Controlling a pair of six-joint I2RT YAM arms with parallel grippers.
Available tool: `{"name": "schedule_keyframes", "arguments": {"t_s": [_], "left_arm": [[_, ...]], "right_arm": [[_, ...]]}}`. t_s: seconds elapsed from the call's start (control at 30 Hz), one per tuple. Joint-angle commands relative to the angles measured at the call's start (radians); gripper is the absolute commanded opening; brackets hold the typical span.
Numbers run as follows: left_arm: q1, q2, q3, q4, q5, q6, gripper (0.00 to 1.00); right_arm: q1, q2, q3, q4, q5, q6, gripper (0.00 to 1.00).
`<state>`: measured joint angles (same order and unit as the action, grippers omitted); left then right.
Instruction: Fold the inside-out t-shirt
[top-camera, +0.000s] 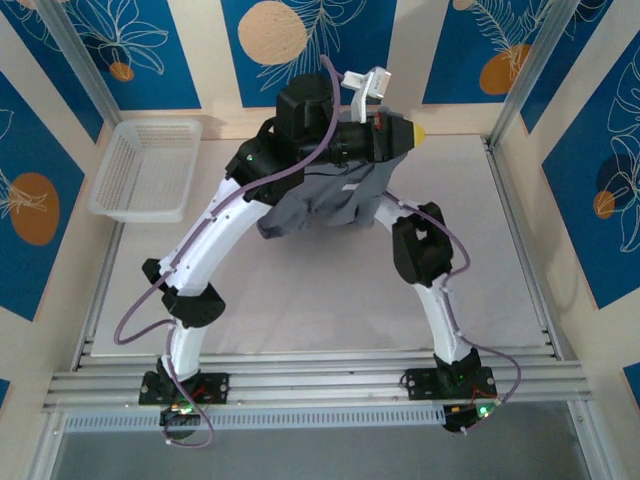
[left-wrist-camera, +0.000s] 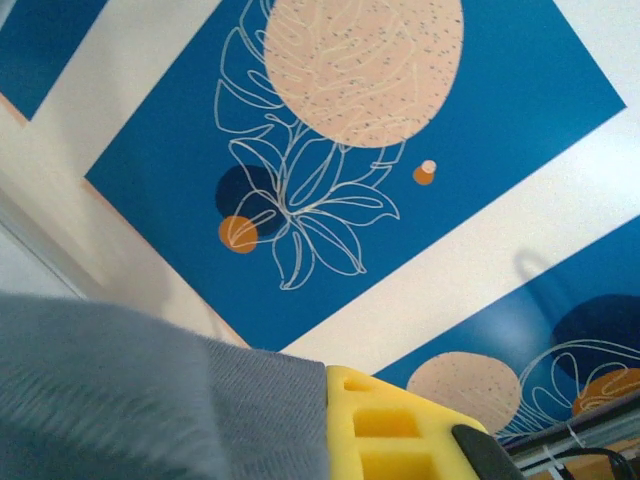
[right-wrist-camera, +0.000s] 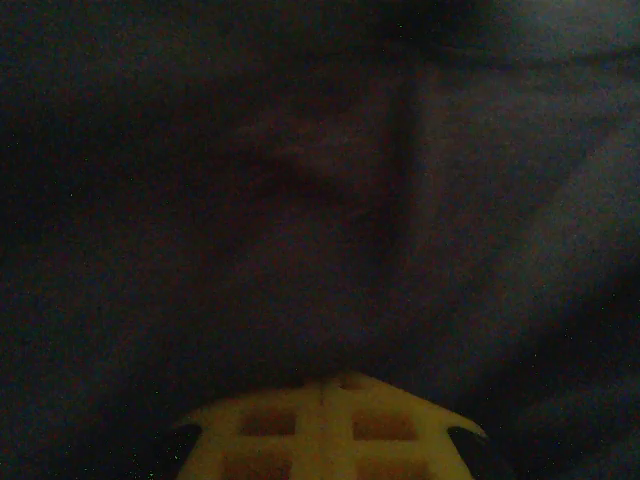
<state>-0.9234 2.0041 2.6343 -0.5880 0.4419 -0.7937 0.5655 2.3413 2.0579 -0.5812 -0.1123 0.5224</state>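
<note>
Both pincers were closed. The left pincer (left-wrist-camera: 400, 435) had its yellow fingers together, and grey cloth lay against one side of them. I could not tell whether a hem was actually nipped between them. The right pincer (right-wrist-camera: 325, 415) was likewise together, its tips meeting along a thin seam. Dark cloth sat so close ahead of it that I could not say whether any fold was caught.

From above, the left pincer (top-camera: 412, 132) pointed toward the right wall. The inside-out t-shirt (top-camera: 320, 200) hung bunched beneath that forearm, between the two raised arms. It was gathered into a lump rather than spread, and appeared to be lifted off the tabletop (top-camera: 300, 320). The right arm reached in under the cloth. The white basket (top-camera: 145, 165) stood well apart at the far left corner.

I judged the step in hand to be opening the shirt out before any fold. To do it well, I would draw the two grips apart sideways until the cloth hung taut. Then I would lower both evenly toward the bare middle of the tabletop, letting the low edge touch first. A lopsided descent would probably leave creases under the fold.
</note>
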Motion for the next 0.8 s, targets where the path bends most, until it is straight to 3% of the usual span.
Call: {"name": "schedule_keyframes", "arguments": {"t_s": [0.0,0.03,0.2,0.3,0.37,0.4,0.6,0.77], "left_arm": [[-0.034,-0.064,0.052,0.026,0.046,0.071,0.00],[-0.035,-0.069,0.054,0.005,0.030,0.095,0.00],[-0.035,-0.071,0.052,-0.054,-0.005,0.157,0.00],[-0.035,-0.058,0.052,-0.055,0.007,0.157,0.00],[-0.035,-0.054,0.052,-0.063,0.006,0.164,0.00],[-0.036,-0.053,0.052,-0.070,0.001,0.172,0.00],[-0.035,-0.028,0.052,-0.138,-0.061,0.233,0.00],[-0.035,-0.022,0.042,-0.163,-0.069,0.245,0.00]], "right_arm": [[-0.009,0.095,0.094,-0.265,0.089,-0.101,0.12],[-0.009,0.098,0.106,-0.287,0.106,-0.112,0.17],[0.003,0.098,0.147,-0.397,0.152,-0.173,0.71],[0.024,0.123,0.169,-0.466,0.164,-0.200,0.86],[0.043,0.137,0.159,-0.486,0.173,-0.206,0.90],[0.054,0.144,0.147,-0.489,0.172,-0.204,0.99],[0.134,0.212,0.132,-0.500,0.127,-0.206,0.99],[0.195,0.281,0.138,-0.552,0.359,-0.233,0.97]]}}
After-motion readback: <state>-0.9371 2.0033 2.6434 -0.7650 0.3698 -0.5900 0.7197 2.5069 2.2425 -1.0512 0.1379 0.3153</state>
